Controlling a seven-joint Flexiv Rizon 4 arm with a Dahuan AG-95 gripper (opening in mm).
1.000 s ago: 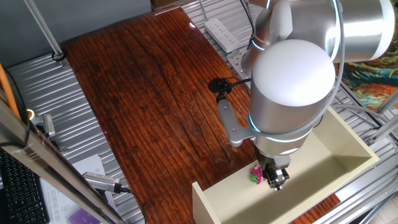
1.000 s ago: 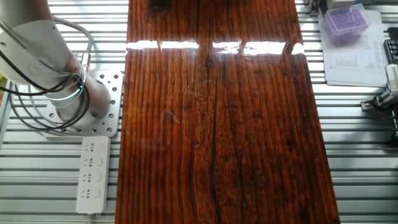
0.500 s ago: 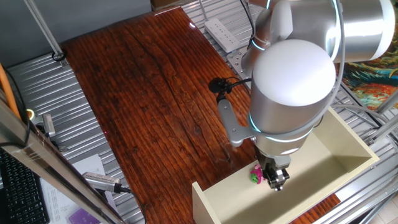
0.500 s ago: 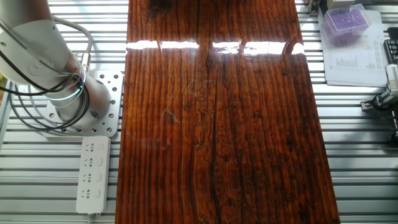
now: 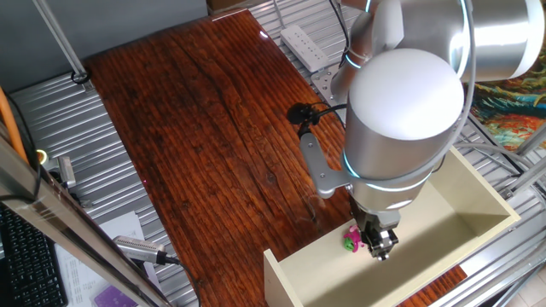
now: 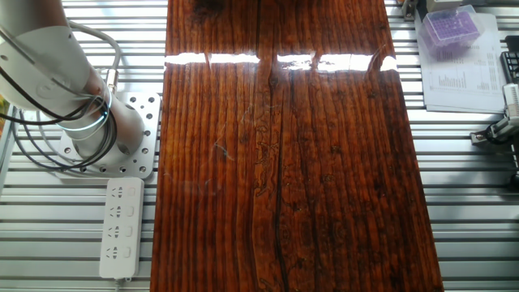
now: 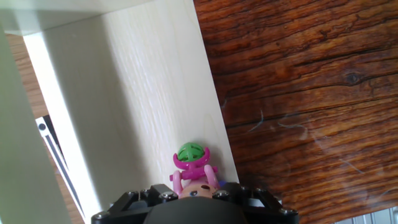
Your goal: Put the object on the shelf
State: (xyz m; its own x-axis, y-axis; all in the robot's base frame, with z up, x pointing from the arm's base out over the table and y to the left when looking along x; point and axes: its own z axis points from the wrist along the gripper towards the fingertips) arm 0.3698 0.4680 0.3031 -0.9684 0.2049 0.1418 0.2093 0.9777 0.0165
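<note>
Pink toy figure [image 5: 351, 240] sat inside the cream shelf [image 5: 478, 209], on its pale inner panel near the edge that met the dark wooden surface [image 5: 196, 128]. The end effector [image 5: 380, 247] hung right beside it, low within the shelf. In the hand view the toy [image 7: 191, 168] lay just ahead of the black end effector body; whether the fingers clamped it could not be told.
</note>
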